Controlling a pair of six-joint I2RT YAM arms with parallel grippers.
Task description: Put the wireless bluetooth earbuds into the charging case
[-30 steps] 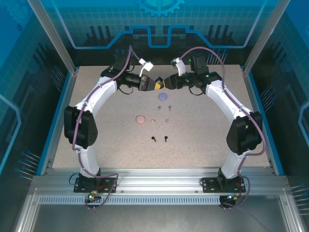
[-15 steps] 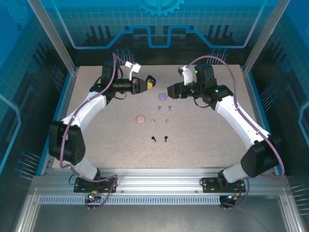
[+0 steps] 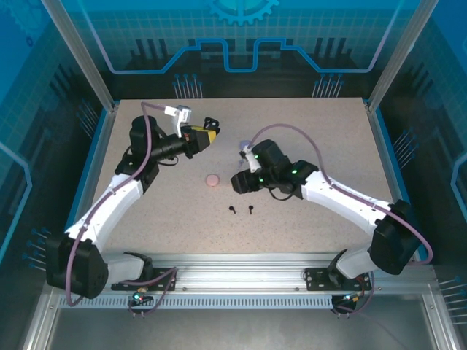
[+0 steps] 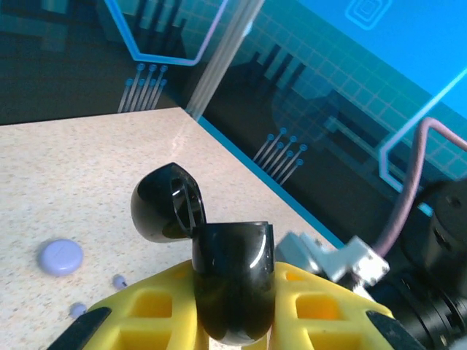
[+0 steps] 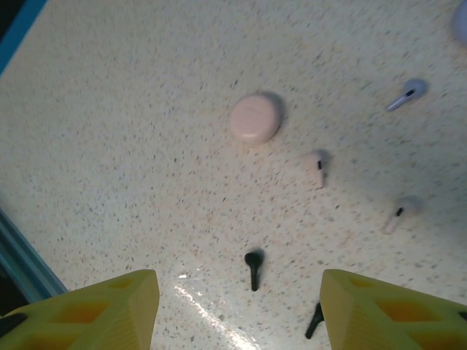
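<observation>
end effector on left (image 4: pixel 232 315) grips open black case (image 4: pixel 229 273); right end effector (image 5: pixel 237 295) gapes empty.

Table (image 3: pixel 182 226): speckled beige top, blue trim down both sides.
- Pink case (image 5: pixel 255 118): closed, lying flat near mid-table.
- One pink earbud (image 5: pixel 317 166) is near that case, not touching. The other pink earbud (image 5: pixel 396 214) is further out on the same side.
- Two black earbuds lie toward the near edge, side by side but apart: left black earbud (image 3: pixel 233 211), right black earbud (image 3: pixel 249 210).
- Purple case (image 4: pixel 60 257): closed, flat, toward the far edge.
- Two purple earbuds are near it, none touching: (image 4: pixel 118 280), (image 4: pixel 78 310).
</observation>
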